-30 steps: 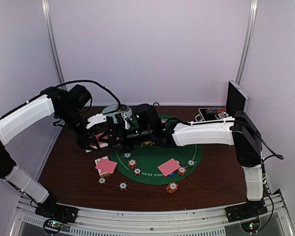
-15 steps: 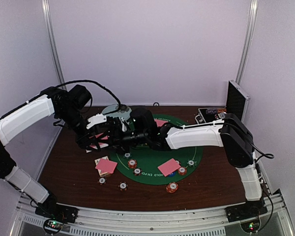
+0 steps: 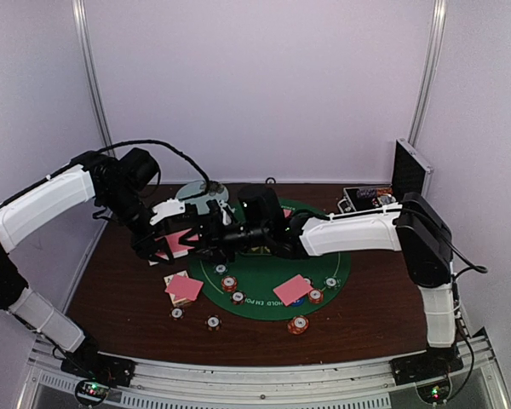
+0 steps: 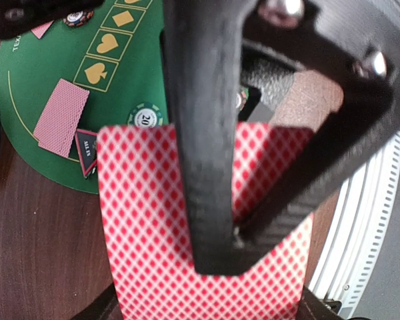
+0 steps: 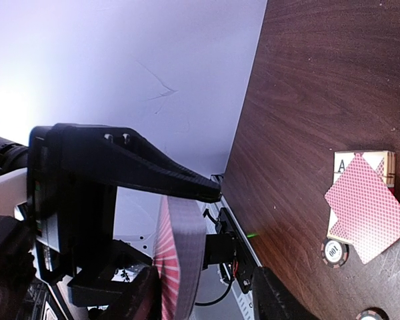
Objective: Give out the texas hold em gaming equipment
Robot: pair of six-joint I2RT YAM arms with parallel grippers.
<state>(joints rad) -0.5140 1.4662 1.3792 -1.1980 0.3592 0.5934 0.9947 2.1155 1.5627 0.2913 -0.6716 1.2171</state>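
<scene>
My left gripper (image 3: 170,244) is shut on a deck of pink-backed playing cards (image 3: 180,241) and holds it above the table's left side. In the left wrist view the deck (image 4: 153,227) takes up the lower middle, gripped by its side edges. My right gripper (image 3: 211,239) is open, with its jaws on either side of the deck. One right finger (image 4: 200,167) lies across the card backs. In the right wrist view the deck (image 5: 180,260) stands edge-on between my fingers, with a gap on its right. Single cards (image 3: 292,290) and striped chips (image 3: 298,325) lie on the green felt mat (image 3: 264,274). A red-black triangle marker (image 4: 87,148) lies at the mat's edge.
A card lies on a card box (image 3: 184,286) left of the mat, also in the right wrist view (image 5: 367,207). Small chips (image 3: 213,322) lie on the brown table in front. The pale round plate (image 3: 200,191) is at the back. The open metal case (image 3: 409,170) stands at the back right.
My right wrist reached left toward the deck, then shifted back right a little. The pink card backs in my left gripper show more now. The left arm has hardly moved.
</scene>
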